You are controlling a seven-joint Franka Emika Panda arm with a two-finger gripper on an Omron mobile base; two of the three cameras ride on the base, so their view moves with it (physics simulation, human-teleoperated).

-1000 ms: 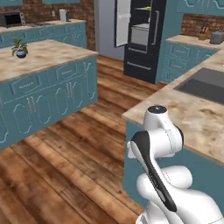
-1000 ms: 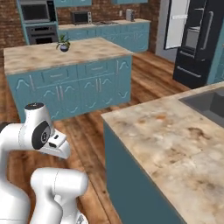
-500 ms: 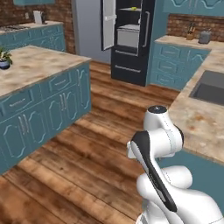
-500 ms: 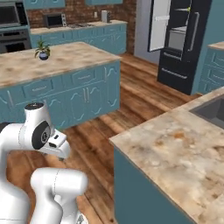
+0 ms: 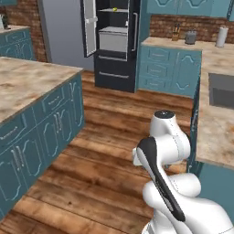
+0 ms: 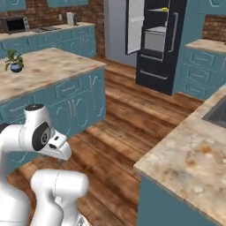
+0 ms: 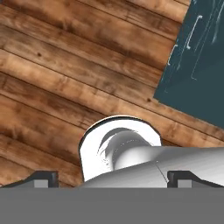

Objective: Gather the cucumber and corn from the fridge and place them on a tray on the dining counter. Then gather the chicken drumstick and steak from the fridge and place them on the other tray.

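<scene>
One fridge (image 5: 114,43) door stands open at the far wall, a small yellow item, likely the corn (image 5: 114,8), on its top shelf; the gripper (image 7: 113,178), fingers spread wide and empty, points at the wooden floor (image 7: 65,78) beside a teal cabinet (image 7: 201,65).

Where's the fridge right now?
The fridge stands at the far end of the wood floor, top centre in the left base view, with its left door swung open. Teal cabinets sit right beside it.
</scene>
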